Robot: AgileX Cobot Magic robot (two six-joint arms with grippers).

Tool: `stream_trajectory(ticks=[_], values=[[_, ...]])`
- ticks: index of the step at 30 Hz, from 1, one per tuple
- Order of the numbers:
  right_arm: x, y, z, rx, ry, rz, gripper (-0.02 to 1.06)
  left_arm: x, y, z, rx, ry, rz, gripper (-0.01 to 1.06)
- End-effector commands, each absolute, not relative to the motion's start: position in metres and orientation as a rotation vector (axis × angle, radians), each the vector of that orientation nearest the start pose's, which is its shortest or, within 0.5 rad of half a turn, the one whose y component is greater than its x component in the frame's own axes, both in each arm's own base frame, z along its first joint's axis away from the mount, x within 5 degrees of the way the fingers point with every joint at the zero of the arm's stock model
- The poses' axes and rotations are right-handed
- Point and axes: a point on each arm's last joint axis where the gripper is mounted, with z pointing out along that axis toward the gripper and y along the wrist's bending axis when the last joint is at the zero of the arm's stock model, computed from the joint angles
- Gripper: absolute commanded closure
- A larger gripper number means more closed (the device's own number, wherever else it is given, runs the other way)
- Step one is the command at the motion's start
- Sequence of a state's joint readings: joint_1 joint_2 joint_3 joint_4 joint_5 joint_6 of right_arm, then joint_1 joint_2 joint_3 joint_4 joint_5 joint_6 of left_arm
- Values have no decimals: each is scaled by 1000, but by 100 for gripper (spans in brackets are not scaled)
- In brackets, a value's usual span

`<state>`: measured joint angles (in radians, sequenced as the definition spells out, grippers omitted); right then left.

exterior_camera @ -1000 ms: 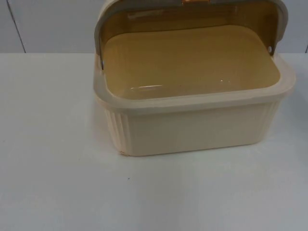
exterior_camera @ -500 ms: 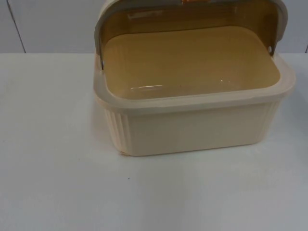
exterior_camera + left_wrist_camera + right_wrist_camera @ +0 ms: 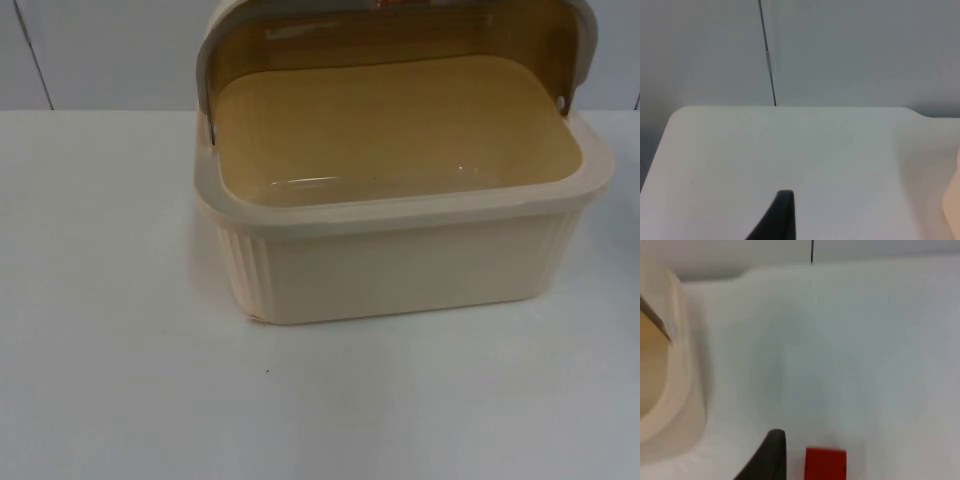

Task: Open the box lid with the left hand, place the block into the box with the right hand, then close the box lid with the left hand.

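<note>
the box (image 3: 400,262) is sitting on the white tabletop (image 3: 120,380) toward the far side, close to the grey partition wall (image 3: 100,50). it is a cream plastic container with a ribbed front wall, a broad pale rim and a tan-yellow interior that is lying bare. its lid (image 3: 390,25), a tinted amber cover in a cream frame, is standing raised at the back, with a small orange tab at its upper edge. no writing or brand mark is readable on the box or lid.

compared with the top views of a second and half a second ago, the box and lid are sitting just as they were.

the block (image 3: 825,463) is red and is lying on the tabletop, apart from the box, just beside the black fingertip (image 3: 771,452) of the right end effector, not touching it as far as can be seen. the left end effector's fingertip (image 3: 781,216) is hanging over bare tabletop, with the box's edge off to one side. how wide either end effector is standing, i cannot tell.
</note>
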<state>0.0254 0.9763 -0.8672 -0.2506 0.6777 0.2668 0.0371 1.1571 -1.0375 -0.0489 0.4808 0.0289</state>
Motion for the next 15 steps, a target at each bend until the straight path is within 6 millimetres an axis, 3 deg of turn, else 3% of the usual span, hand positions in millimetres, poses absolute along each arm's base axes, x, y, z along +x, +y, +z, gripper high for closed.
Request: stream_trajectory(ticks=[1, 7, 15], values=[[202, -9, 327, 146, 2300, -129, 0, 250, 7, 366, -45, 2083, -17, 0], [233, -5, 294, 191, 2443, -75, 0, 251, 7, 367, -46, 2072, -16, 0], [270, -4, 226, 213, 2705, -99, 0, 251, 7, 368, -46, 2066, -16, 0]])
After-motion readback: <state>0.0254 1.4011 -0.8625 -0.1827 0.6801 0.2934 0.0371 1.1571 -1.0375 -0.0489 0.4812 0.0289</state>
